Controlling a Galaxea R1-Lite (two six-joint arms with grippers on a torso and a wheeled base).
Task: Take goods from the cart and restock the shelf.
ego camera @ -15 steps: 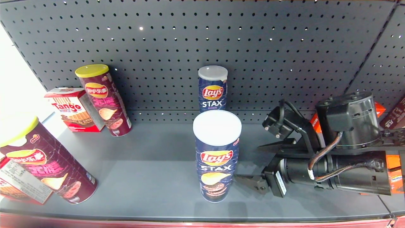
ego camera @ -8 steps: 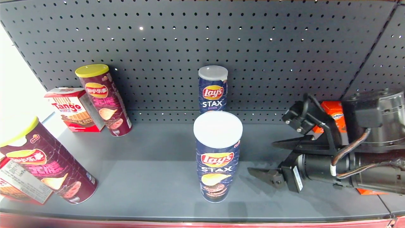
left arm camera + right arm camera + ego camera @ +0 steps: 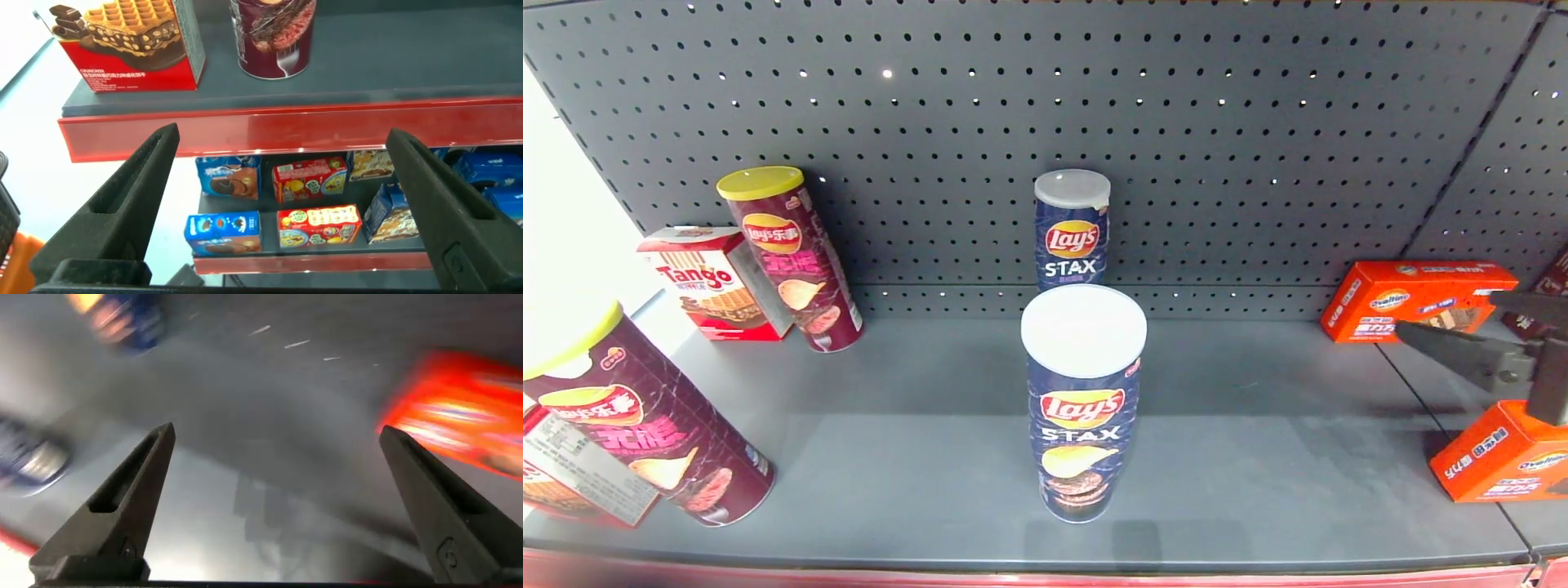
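In the head view we see the blue can upright at the middle of the shelf and our right gripper at 3 o'clock, where it could clip the front orange box; the left wrist view shows our left gripper spread wide and empty, and the right wrist view shows the right fingers likewise.

Maroon yellow-lidded cardboard chip can and red wafer box near grey shelf back-left corner; orange cardboard box at back-right.

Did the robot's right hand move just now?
Yes. The right hand pulled back rightward, away from the front blue can, and is now by the orange box.
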